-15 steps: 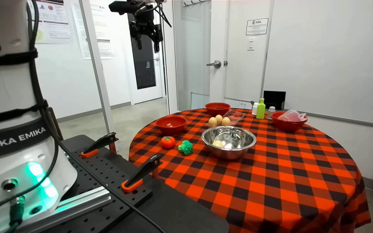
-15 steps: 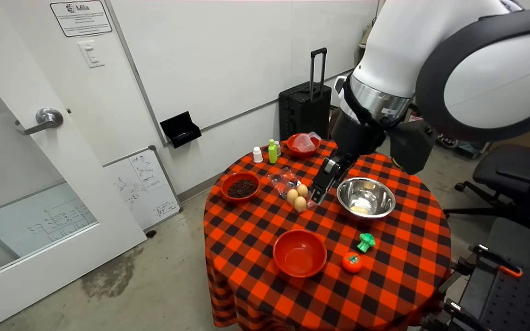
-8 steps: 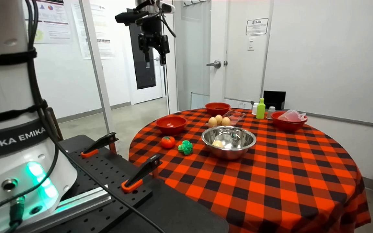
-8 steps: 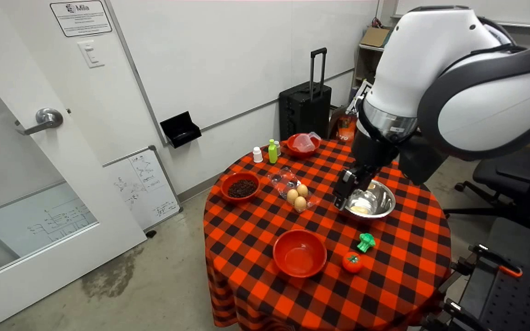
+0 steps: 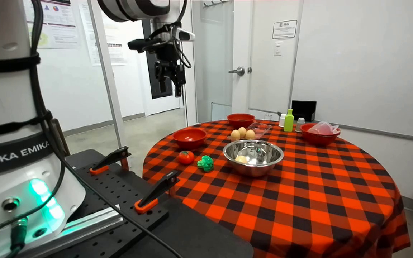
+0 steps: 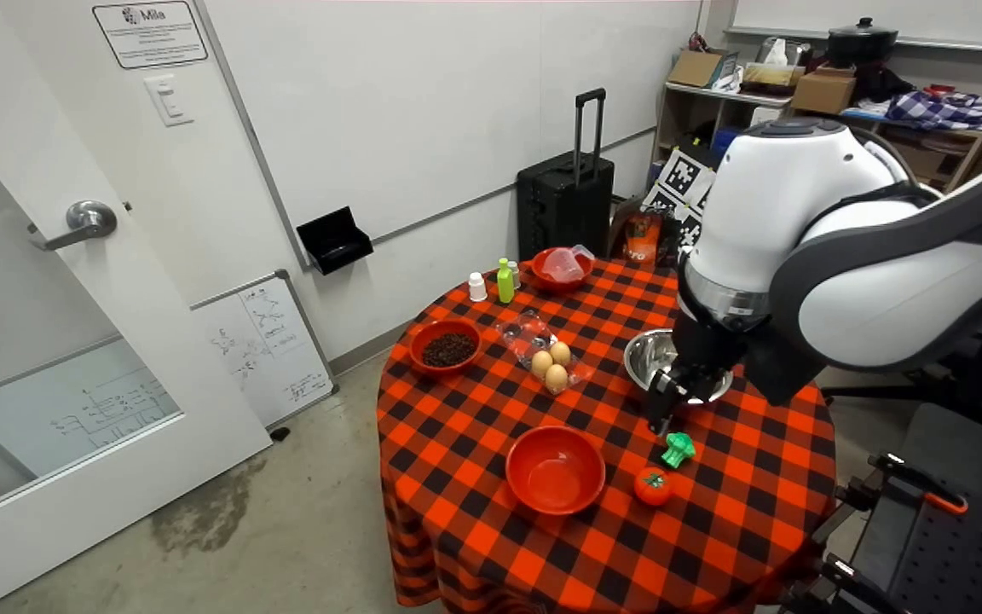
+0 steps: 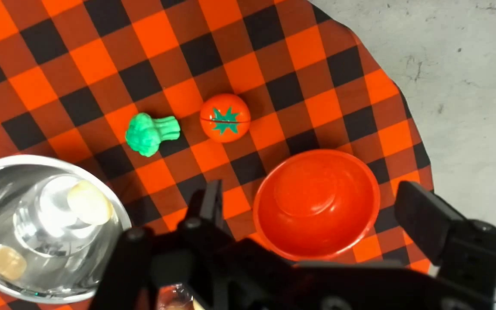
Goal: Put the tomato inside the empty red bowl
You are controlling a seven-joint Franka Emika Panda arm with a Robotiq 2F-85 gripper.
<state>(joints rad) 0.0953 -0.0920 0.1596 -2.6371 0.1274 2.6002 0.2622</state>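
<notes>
Jaws hang spread wide, apparently well apart from the tomato (image 7: 225, 118) and the empty red bowl (image 7: 319, 206).

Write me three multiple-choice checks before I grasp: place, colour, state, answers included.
1. Where is the tomato relative to the empty red bowl? A inside; B beside; C underneath.
2. What colour is the tall bottle? A blue; B black; C light green.
3. How does the claw stand? A open; B shut; C gripping the tomato.

1 B: in the wrist view, tablecloth shows between them.
2 C: both exterior views show it light green.
3 A: its fingers are spread apart in the wrist view.
</notes>
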